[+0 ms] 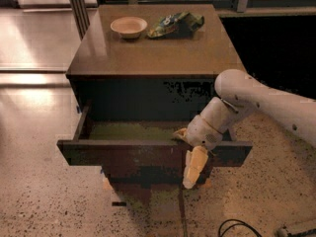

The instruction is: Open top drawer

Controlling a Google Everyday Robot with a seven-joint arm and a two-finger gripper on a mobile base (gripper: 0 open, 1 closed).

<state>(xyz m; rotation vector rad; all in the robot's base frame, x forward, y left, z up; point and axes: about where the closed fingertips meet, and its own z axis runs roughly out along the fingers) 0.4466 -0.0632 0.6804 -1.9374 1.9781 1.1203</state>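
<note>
The top drawer (123, 152) stands open; its front panel lies directly under the hand (188, 150); the gripper is open, not grasping it.

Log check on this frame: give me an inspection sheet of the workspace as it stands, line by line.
Surface: brown cabinet top, with two things near its back edge.
Job's things: top drawer pulled well out, olive-brown inside showing, nothing seen in it.
Clutter: small bowl and, to its right, a crumpled snack bag, both on the cabinet top.
Grippers: gripper at the top drawer's front panel, right of middle, on a white arm coming in from the right.
Cables: dark cable looped on the floor at lower right.
Surroundings: speckled floor; dark posts behind the cabinet.
</note>
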